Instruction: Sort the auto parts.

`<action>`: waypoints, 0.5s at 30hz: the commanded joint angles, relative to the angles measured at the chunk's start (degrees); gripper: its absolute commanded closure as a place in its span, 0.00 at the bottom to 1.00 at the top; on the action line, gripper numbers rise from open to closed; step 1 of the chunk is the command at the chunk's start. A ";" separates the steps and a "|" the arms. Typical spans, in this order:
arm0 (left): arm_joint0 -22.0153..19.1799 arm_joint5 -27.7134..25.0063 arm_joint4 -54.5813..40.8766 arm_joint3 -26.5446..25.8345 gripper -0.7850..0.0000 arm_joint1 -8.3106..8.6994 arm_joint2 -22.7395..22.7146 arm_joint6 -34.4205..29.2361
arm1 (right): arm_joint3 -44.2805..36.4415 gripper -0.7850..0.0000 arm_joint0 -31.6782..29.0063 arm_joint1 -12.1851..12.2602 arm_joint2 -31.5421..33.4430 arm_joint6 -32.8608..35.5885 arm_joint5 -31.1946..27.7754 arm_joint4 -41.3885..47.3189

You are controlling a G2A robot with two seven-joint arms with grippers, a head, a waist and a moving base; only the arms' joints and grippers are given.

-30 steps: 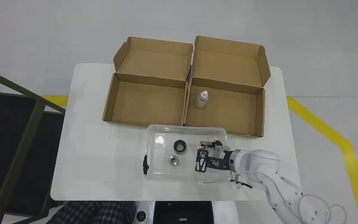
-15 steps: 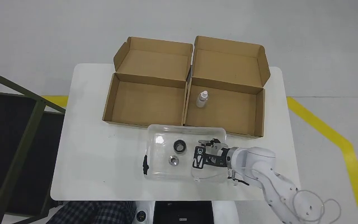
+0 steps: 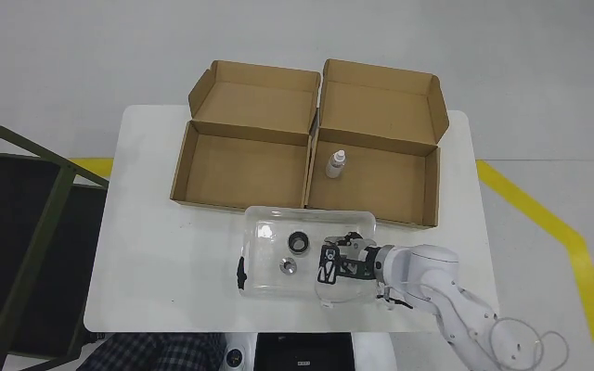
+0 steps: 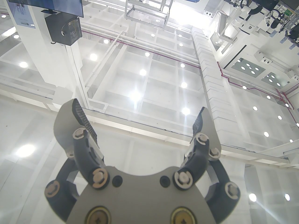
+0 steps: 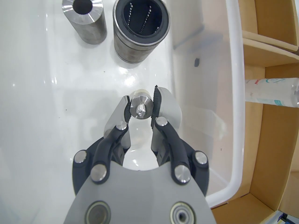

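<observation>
My right gripper [image 5: 140,107] [image 3: 327,263] is inside the clear plastic bin [image 5: 233,75] [image 3: 260,219], shut on a small silver metal part [image 5: 140,108]. Beyond it in the bin stand a plain steel sleeve [image 5: 84,16] [image 3: 289,268] and a larger bearing with a black inner ring [image 5: 140,25] [image 3: 299,242]. A white bottle [image 3: 336,164] [image 5: 271,92] lies in the right cardboard box [image 3: 413,195]. The left cardboard box [image 3: 243,172] holds nothing. My left gripper [image 4: 140,117] is open and points up at the ceiling, with nothing between its fingers.
Both cardboard boxes sit side by side behind the bin with their lids folded back. The white table [image 3: 158,241] has bare room left of the bin. A dark frame [image 3: 37,213] stands off the table's left edge.
My right gripper has slid a little to the left inside the bin. The sleeve, the bearing and the bottle have not moved.
</observation>
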 commanded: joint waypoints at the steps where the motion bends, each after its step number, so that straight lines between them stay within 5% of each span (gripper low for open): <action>1: 0.00 0.00 0.00 0.00 0.00 0.00 0.00 0.00 | -0.79 1.00 -0.40 0.12 0.52 -0.77 -0.18 0.33; 15: 0.00 0.00 0.00 0.00 0.00 0.00 0.00 0.00 | -4.27 1.00 -3.59 1.07 5.63 -10.34 -0.91 4.77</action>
